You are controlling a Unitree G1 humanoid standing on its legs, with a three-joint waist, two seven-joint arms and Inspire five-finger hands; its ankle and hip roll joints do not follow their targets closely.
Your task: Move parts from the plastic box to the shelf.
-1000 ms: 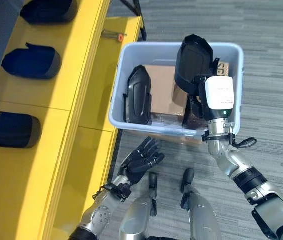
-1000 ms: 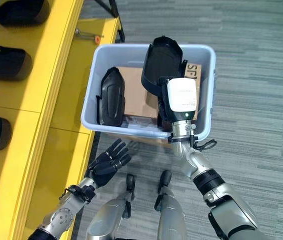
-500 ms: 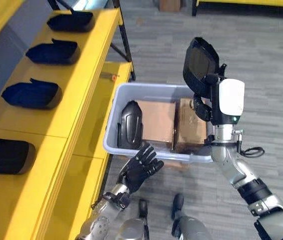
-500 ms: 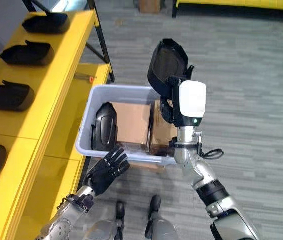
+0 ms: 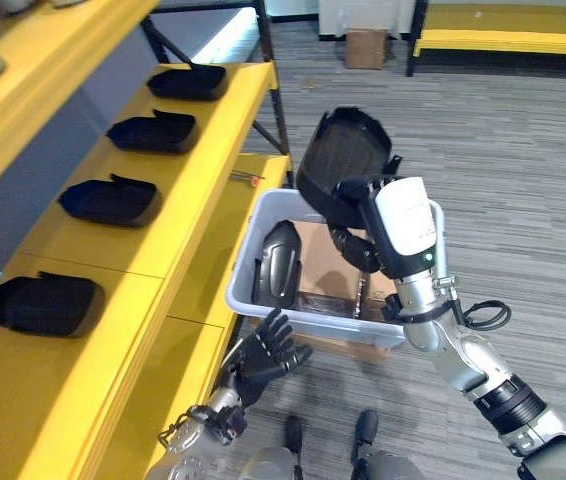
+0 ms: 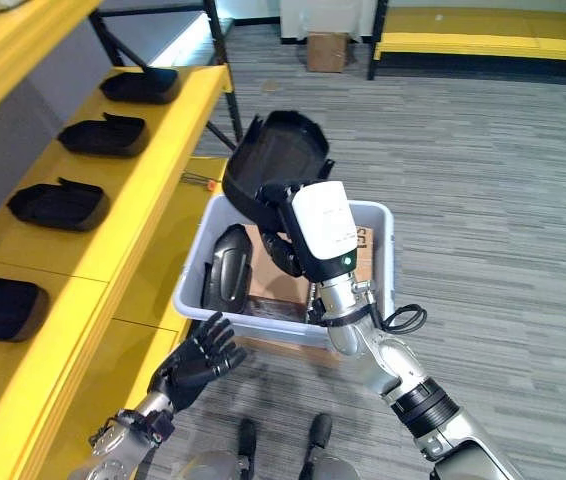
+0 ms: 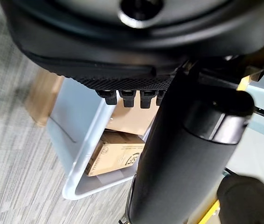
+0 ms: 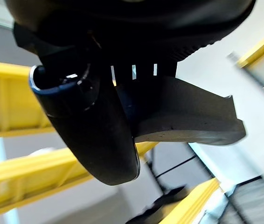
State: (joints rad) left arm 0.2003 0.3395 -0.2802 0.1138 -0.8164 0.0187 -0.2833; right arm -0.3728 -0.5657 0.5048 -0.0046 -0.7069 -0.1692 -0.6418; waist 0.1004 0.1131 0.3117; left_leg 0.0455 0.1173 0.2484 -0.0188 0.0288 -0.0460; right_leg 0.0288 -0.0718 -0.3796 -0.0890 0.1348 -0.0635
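Right hand [image 5: 361, 243] grips a black curved plastic shell part [image 5: 341, 172], fingers curled round its edge, holding it up above the pale grey plastic box [image 5: 263, 262] beside the yellow shelf [image 5: 183, 170]. Another black part [image 5: 277, 264] lies inside the box, next to brown cardboard cartons [image 5: 328, 270]. Left hand [image 5: 261, 355] hangs low before the box, fingers spread and empty.

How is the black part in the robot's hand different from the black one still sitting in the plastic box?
The held part is up in the air above the plastic box, gripped by the right hand, its hollow inside facing the camera. The part in the box lies lengthwise along the box's left wall, untouched, showing its rounded outer shell. Both are black moulded shells, seemingly alike in shape.
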